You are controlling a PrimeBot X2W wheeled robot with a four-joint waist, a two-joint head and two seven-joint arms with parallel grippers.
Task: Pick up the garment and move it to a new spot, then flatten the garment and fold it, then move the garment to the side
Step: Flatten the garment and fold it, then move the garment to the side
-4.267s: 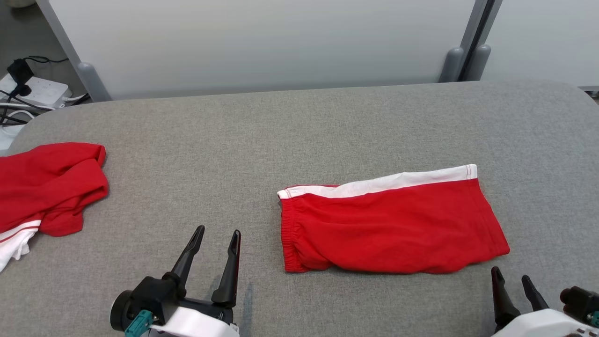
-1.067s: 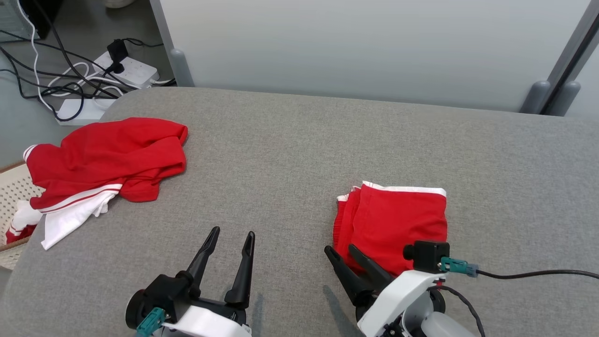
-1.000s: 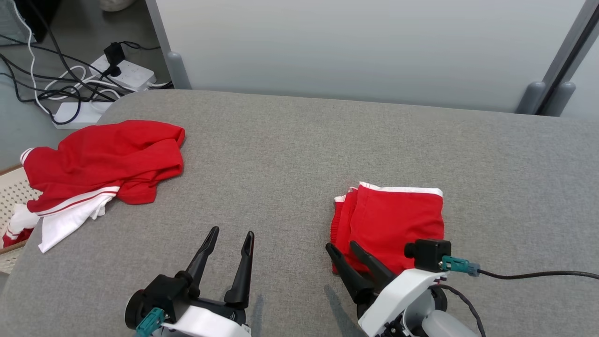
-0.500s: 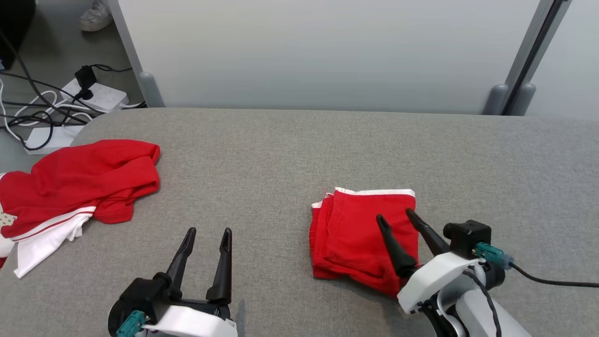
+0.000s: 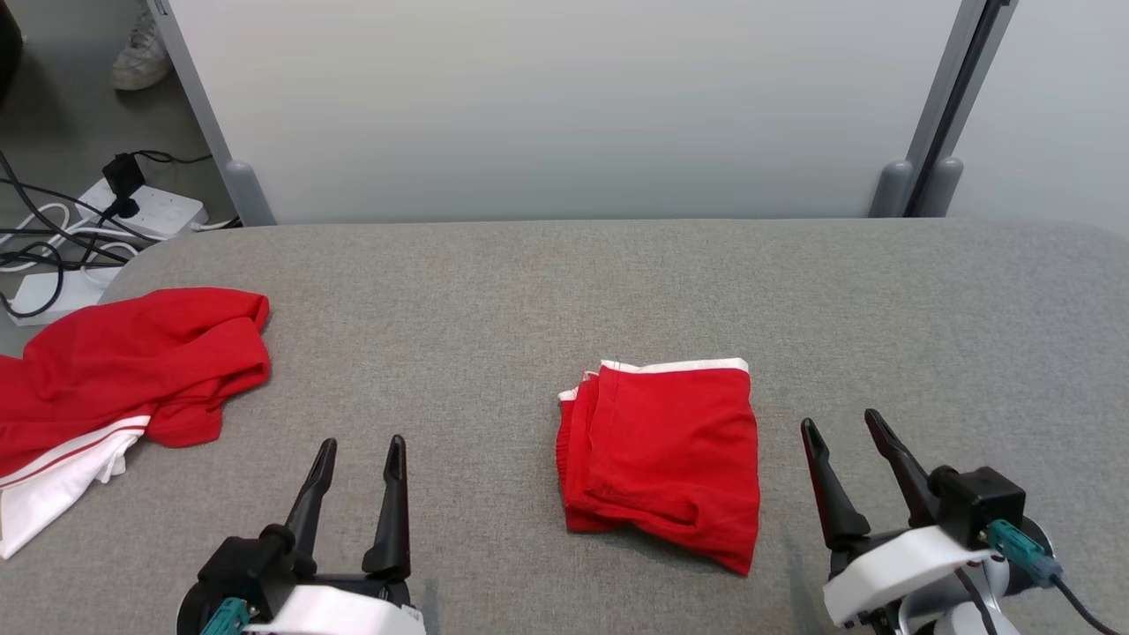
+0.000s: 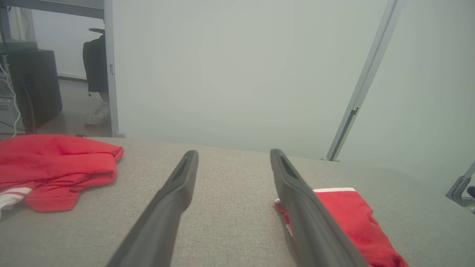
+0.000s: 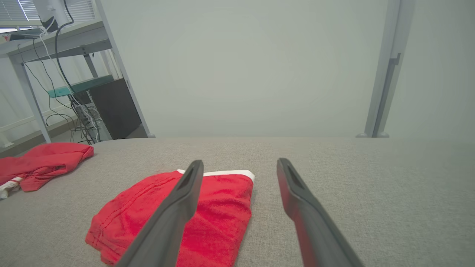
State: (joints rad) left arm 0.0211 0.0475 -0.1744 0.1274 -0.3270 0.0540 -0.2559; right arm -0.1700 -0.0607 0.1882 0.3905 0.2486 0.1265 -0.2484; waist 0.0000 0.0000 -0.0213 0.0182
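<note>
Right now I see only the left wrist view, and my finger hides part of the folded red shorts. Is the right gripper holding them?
Observer: No. The right gripper is open, to the right of the folded red shorts, with a gap between.
Operator: Are the shorts folded neatly?
Observer: Yes, a compact stack, white trim along the far edge, layered edges on its left side.
Operator: Anything on the floor?
Observer: White power strips with cables, left of the gray table.

No readable text, label, brand, number or sign appears on anything in these views.
</note>
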